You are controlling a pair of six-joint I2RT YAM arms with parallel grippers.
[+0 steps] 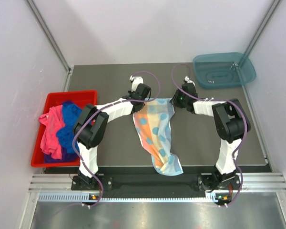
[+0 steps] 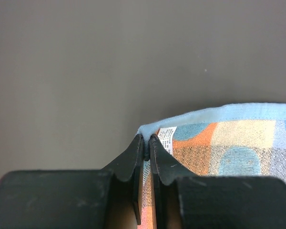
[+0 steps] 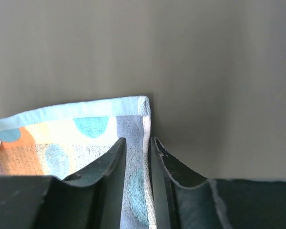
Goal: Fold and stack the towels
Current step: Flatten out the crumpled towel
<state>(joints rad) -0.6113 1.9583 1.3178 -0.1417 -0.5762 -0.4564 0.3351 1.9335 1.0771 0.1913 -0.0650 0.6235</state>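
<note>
Found a dark table (image 1: 205,138) filling the floor of the enclosure, with the left arm (image 1: 93,126) and the right arm (image 1: 229,124) bolted at its near edge and both reaching toward the far middle. Located the dotted towel (image 1: 155,129), light blue with orange and teal spots, on the table between the two arms. Recorded it as stretched along its far edge from one gripper to the other, narrowing and twisting toward the near edge, and bunched at its near end close to that edge. Noted a red bin (image 1: 71,94) at the left side of the table, holding a pink towel (image 1: 51,131), a blue towel (image 1: 69,129) and a purple towel (image 1: 52,155) in an unfolded heap. Noted a teal tray (image 1: 224,69) at the far right corner, well apart from the towels. Checked the left gripper (image 2: 147,143): pressed together, pinching the far left corner of the dotted towel low over the table. Checked the right gripper (image 3: 138,143): parted by a narrow gap, with the side hem of the far right corner lying in that gap. Spotted a small white label (image 2: 167,138) sewn at the left corner, just beside the left gripper's tips.
</note>
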